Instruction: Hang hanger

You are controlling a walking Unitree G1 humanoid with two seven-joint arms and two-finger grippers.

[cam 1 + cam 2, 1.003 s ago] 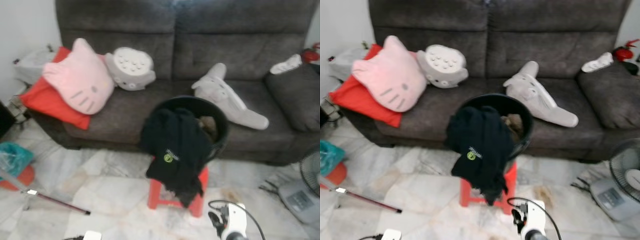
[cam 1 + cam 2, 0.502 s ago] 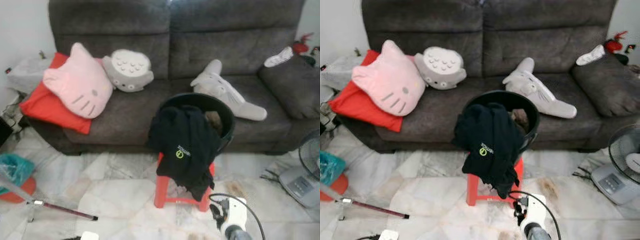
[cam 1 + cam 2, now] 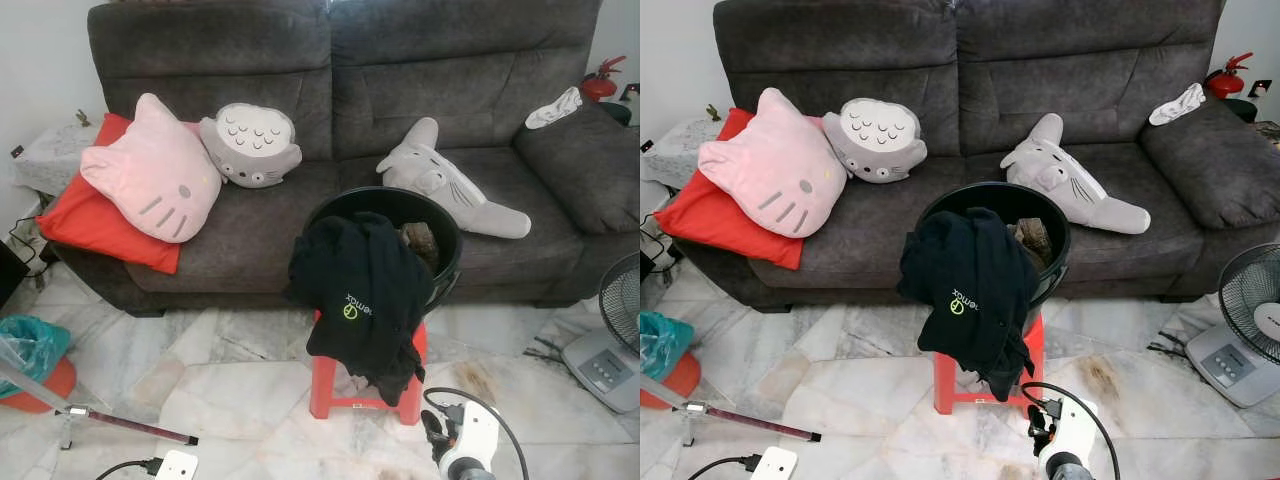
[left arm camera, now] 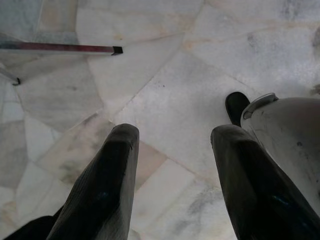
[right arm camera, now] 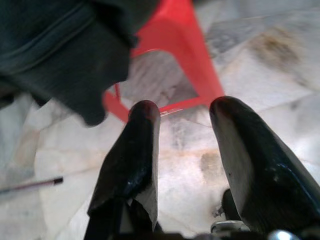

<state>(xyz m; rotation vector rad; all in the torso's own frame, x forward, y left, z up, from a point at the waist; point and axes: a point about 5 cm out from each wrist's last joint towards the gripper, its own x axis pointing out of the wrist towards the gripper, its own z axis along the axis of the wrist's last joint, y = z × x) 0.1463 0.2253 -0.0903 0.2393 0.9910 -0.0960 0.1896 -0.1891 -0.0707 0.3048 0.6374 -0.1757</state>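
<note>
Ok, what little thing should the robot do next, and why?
Probably lift the right gripper toward the black garment draped over the black bucket on the red stool. Its fingers are open and hold nothing, low by the stool, and no hanger can be made out.

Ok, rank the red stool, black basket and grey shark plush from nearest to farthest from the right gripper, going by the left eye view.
From the right gripper, low near the floor:
1. Red stool, just ahead on the floor.
2. Black basket, on top of the stool.
3. Grey shark plush, on the sofa seat behind.
</note>
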